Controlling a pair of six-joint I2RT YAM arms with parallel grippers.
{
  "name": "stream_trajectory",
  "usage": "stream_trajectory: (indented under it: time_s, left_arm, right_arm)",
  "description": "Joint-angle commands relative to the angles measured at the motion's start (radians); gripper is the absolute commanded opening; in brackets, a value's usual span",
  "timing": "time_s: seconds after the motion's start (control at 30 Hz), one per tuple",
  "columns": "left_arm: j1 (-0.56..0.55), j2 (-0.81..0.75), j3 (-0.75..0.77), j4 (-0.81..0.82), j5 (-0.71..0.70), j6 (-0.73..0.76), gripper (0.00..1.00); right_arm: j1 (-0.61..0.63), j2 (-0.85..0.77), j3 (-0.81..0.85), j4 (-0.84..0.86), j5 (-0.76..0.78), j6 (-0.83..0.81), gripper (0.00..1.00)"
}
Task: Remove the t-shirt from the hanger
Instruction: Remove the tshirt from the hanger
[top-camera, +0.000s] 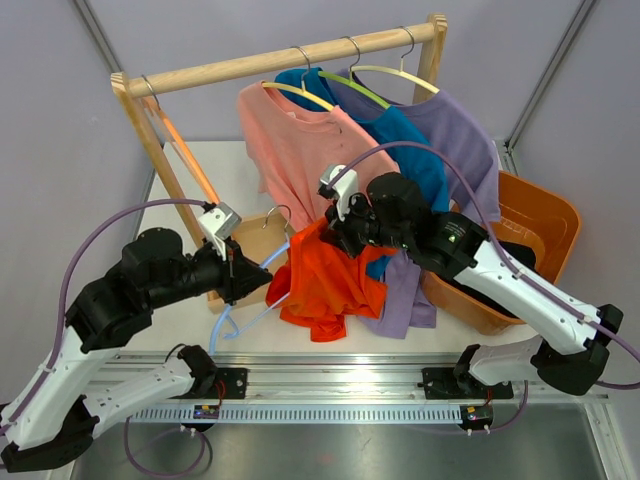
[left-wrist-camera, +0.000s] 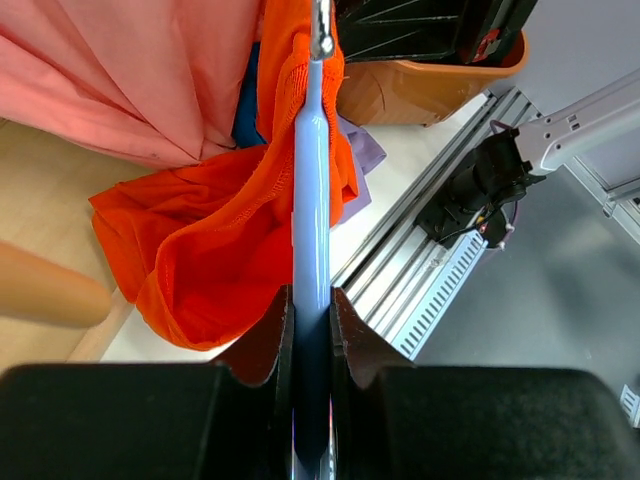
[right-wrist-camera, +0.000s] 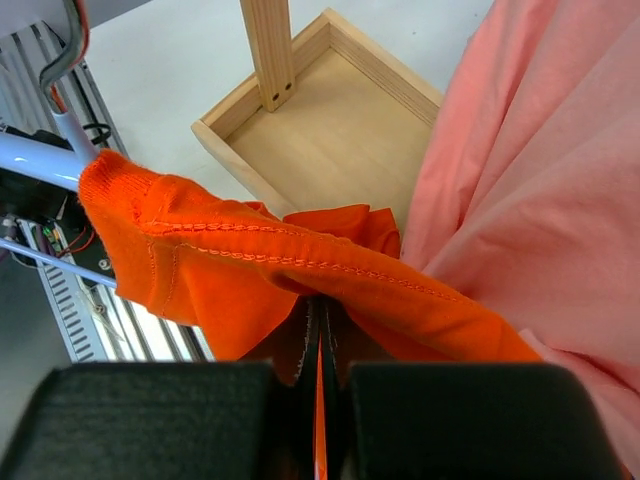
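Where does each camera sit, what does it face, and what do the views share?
Top external: above, behind the arms, facing down on clothes rack; both arms show.
Left wrist: looks along left gripper, shut on the blue hanger.
Right wrist: looks along right gripper, shut on the orange t-shirt.
Shared: orange t-shirt, in all three.

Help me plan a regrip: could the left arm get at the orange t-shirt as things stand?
Probably not without letting go. The left gripper is shut on the blue hanger, and the orange t-shirt hangs on that hanger just beyond its fingertips. The right gripper pinches the shirt's fabric.
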Motion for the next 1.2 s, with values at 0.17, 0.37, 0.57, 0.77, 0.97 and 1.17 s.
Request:
stream_trajectory:
  time_s: [0.17, 0.37, 0.57, 0.77, 0.97, 1.17]
  left_arm:
    - [0.005, -0.003, 0.039, 0.019, -0.023, 0.078, 0.0]
    - [0.005, -0.025, 0.103, -0.127, -0.061, 0.188, 0.0]
    - [0.005, -0.084, 0.192, -0.211, -0.034, 0.368, 0.0]
    - [0.005, -0.075, 0.356, -0.355, -0.095, 0.486, 0.0]
    - [0.005, -0.095, 0.343, -0.273, -0.072, 0.462, 0.0]
    - [0.005, -0.111, 0.239, -0.104, -0.146, 0.358, 0.0]
  right_arm:
    - [-0.018, -0.106, 0.115, -0.009, 0.053, -0.126, 0.0]
    - [-0.221, -0.157, 0.129, -0.012, 0.097, -0.097, 0.0]
    - [-0.385, -0.183, 0.109, -0.004, 0.119, -0.096, 0.0]
    - [-0.413, -0.226, 0.066, -0.029, 0.104, -0.122, 0.0]
    - [-0.417, -0.28, -0.008, -0.18, -0.375, -0.375, 0.0]
    - [-0.417, -0.171, -0.052, -0.262, -0.565, -0.454, 0.0]
